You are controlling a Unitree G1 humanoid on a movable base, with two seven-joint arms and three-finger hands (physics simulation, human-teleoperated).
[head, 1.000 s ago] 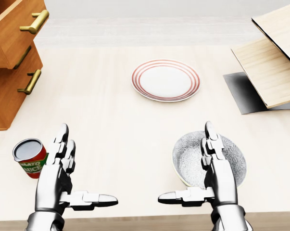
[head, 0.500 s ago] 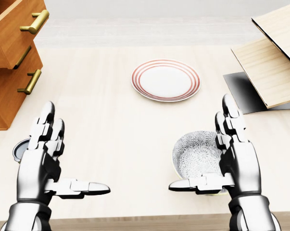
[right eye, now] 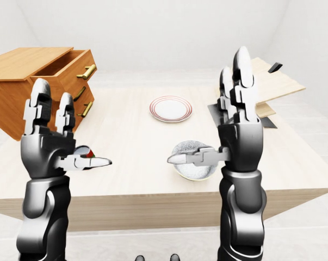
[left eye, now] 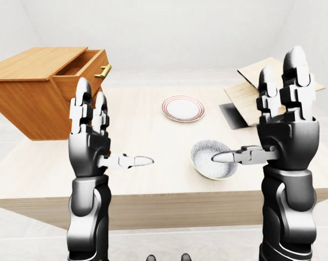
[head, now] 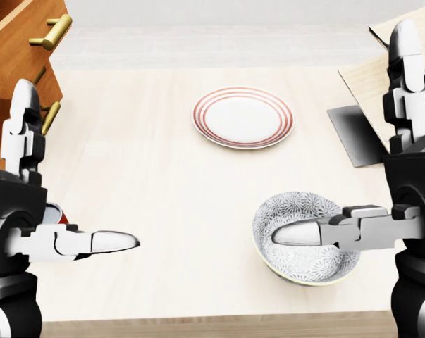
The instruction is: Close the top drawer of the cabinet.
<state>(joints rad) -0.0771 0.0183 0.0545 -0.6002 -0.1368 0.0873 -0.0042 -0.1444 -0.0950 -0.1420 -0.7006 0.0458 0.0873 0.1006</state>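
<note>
The wooden cabinet (right eye: 22,103) stands on the table's left side. Its top drawer (right eye: 76,66) is pulled out toward the table's middle, and its brass handle (right eye: 88,72) shows; two lower drawers are pushed in. My left hand (right eye: 74,125) is raised upright and open, fingers up and thumb pointing right, its fingertips overlapping the drawer front in my view. My right hand (right eye: 205,107) is raised the same way and open, its thumb pointing left over the patterned bowl (head: 297,201). Neither hand touches anything.
A red-ringed white plate (head: 242,116) lies mid-table. A tomato can (right eye: 85,152) stands behind my left hand, mostly hidden. Light wooden boards (head: 371,88) and a dark sheet (head: 353,137) lie at the right. The table's near edge (left eye: 164,201) runs below my hands.
Both hands have risen and now stand higher and larger in the head view, still open. The left hand now covers most of the tomato can. The cabinet and dishes have not moved.
</note>
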